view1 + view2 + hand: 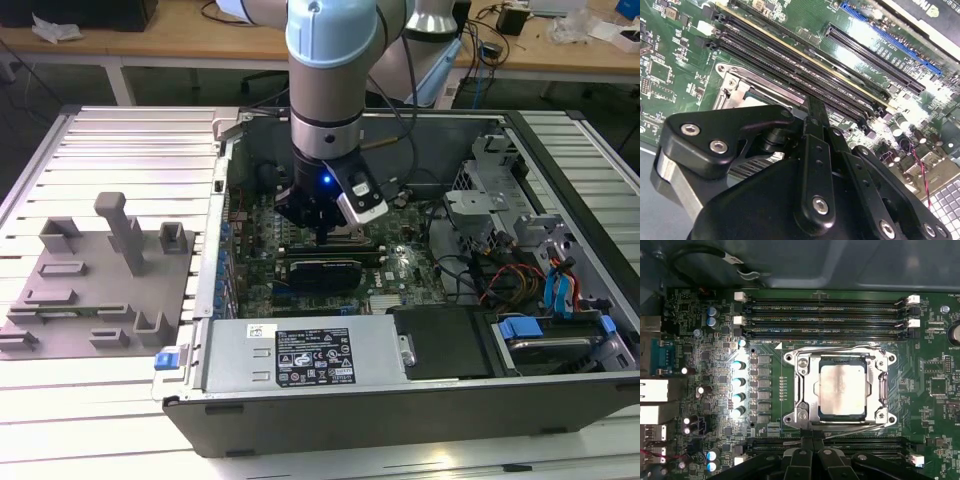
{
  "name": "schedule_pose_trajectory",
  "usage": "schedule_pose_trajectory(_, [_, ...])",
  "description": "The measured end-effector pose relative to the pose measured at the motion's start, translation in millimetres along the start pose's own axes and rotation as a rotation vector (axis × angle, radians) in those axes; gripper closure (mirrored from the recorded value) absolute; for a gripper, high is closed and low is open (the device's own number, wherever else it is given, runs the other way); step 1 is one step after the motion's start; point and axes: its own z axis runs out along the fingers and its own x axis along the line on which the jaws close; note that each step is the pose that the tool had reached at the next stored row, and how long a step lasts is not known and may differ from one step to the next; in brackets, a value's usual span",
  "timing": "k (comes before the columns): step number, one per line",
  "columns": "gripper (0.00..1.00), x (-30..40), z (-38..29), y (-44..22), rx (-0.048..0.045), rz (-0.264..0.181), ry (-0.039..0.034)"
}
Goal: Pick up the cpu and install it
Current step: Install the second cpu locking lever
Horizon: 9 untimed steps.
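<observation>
Already the small flat square cpu with its silvery-grey metal top (842,389) sits inside the steel socket frame (799,385), just beside the black end effector (812,456), whose fingers look narrowed together, holding nothing, so any retreat should go straight off the socket.

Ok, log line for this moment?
silvery square cpu: seated in metal socket frame | black gripper: just beside it | held: nothing seen

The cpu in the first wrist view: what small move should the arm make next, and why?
Probably a small straight lift away. The cpu already lies flat and square within the socket frame, and the gripper hangs beside it.
</observation>
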Motion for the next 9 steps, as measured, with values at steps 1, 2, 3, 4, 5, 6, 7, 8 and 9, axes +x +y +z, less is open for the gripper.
schedule_pose_trajectory(1, [0.89, 0.1, 0.2, 0.0, 0.0000, 0.000, 0.0000])
schedule_pose_trajectory(2, [0.89, 0.3, 0.5, 0.0, -0.0001, 0.000, -0.0001])
schedule_pose_trajectory(3, [0.89, 0.7, 0.7, 0.0, -0.0001, 0.000, -0.0001])
schedule_pose_trajectory(4, [0.89, 1.3, 1.0, 0.0, -0.0001, 0.000, 0.0000])
schedule_pose_trajectory(5, [0.89, 1.8, 1.3, -0.1, -0.0002, 0.000, 0.0000])
schedule_pose_trajectory(6, [0.89, 3.0, 1.6, -0.1, -0.0002, 0.000, -0.0001])
schedule_pose_trajectory(7, [0.89, 3.8, 1.8, -0.1, -0.0003, 0.000, 0.0000])
schedule_pose_trajectory(8, [0.89, 4.8, 2.0, 0.0, -0.0005, 0.000, -0.0002])
schedule_pose_trajectory(9, [0.89, 6.8, 2.3, -0.1, -0.0032, 0.000, -0.0006])
